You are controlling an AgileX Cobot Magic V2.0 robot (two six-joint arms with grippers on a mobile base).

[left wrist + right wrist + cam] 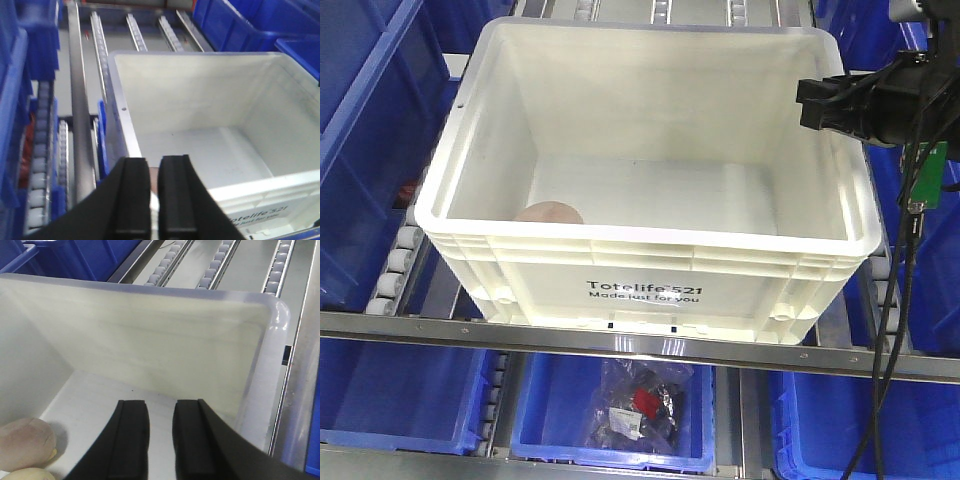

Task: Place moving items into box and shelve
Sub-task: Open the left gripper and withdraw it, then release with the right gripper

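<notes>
a: black fingers point(132, 440) fill the bottom of your r wrist view. right gripper point(160, 437) is narrow, a small gap between the pads, nothing held. it hangs over the box point(650, 270), inside the right end, pointing at the far wall.

b: where are the balls?

a: both already in the box. pink-brown ball point(25, 442) sits on the floor at the near-left corner; pale yellow ball point(27, 474) is just beside it, only a sliver showing at the frame edge. in the front view only the pink-brown one peeks over the near wall.

b: left side?

a: left gripper point(154, 195) is almost closed, a thin slit, empty. it hovers at the near-left corner of the box, but the right arm is nearer the balls.

b: so what's next for you?

a: loading looks done imo. box sits on the roller rails point(102, 55), long axis left-right across the lane, far end of the lane ahead. you've got only the right claw over an end, but the push goes straight away from you. keep both even or the box may skew.
</notes>
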